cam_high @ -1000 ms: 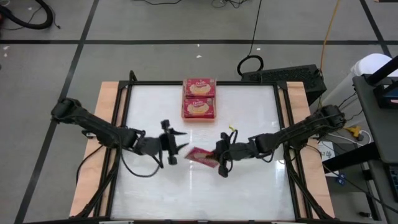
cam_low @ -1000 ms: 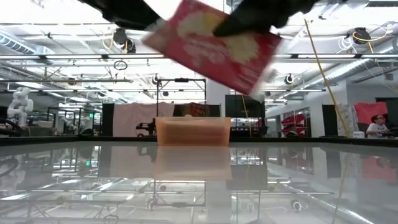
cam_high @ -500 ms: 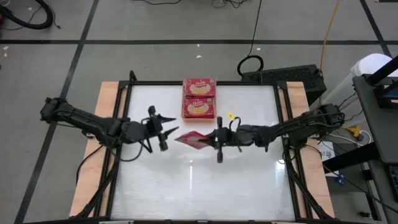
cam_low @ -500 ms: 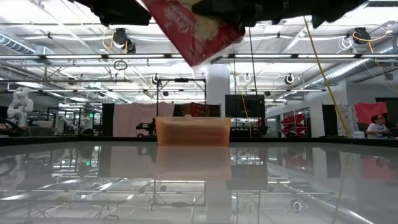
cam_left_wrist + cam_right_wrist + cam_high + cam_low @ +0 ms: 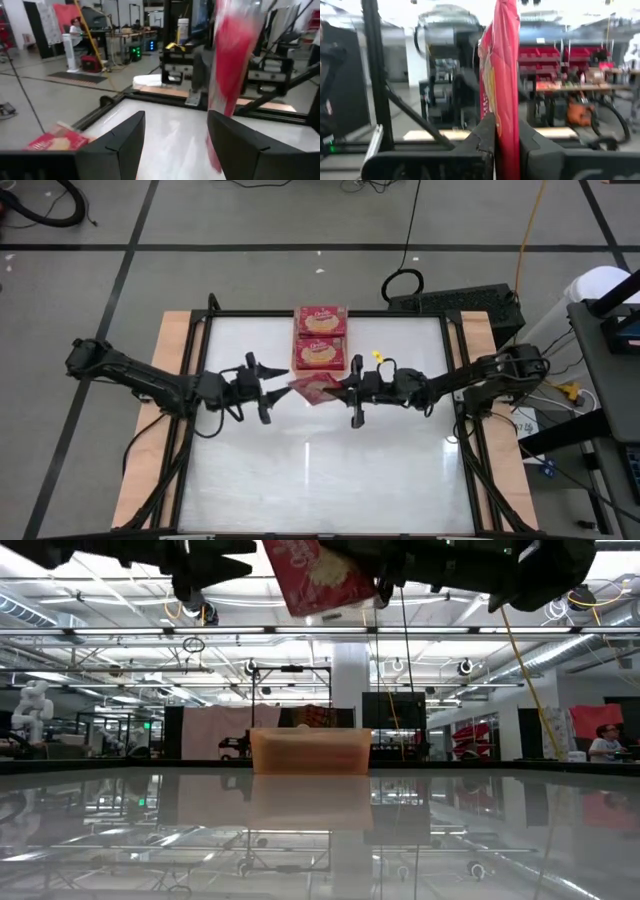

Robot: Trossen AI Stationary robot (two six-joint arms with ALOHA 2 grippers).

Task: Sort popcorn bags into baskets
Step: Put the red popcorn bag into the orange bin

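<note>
One red popcorn bag (image 5: 312, 387) hangs in the air over the middle of the table, just on the near side of the orange basket (image 5: 320, 366). My right gripper (image 5: 342, 389) is shut on it. In the low view the bag (image 5: 318, 575) shows high above the basket (image 5: 310, 752). Two popcorn bags (image 5: 320, 340) lie flat, face up, inside the basket. My left gripper (image 5: 270, 384) is open and points level at the bag's free end from the left, a little short of it; nothing sits between its fingers (image 5: 125, 145). My right gripper pinches the bag's right-hand end (image 5: 503, 117) between its two fingers. The fingers come about level from the table's right. The bag is lifted clear of the table, turned on edge, and sticks out past the fingertips toward my left gripper.
The basket stands at the middle of the table's far edge. Wooden strips and dark rails (image 5: 190, 380) run along the table's left and right sides. The glossy white tabletop (image 5: 320, 470) lies bare on the near side of both grippers.
My right gripper has carried the bag toward the far edge and the basket, and has turned at the wrist, so the bag has turned with it. My left gripper has drawn back toward the left and the far edge.
</note>
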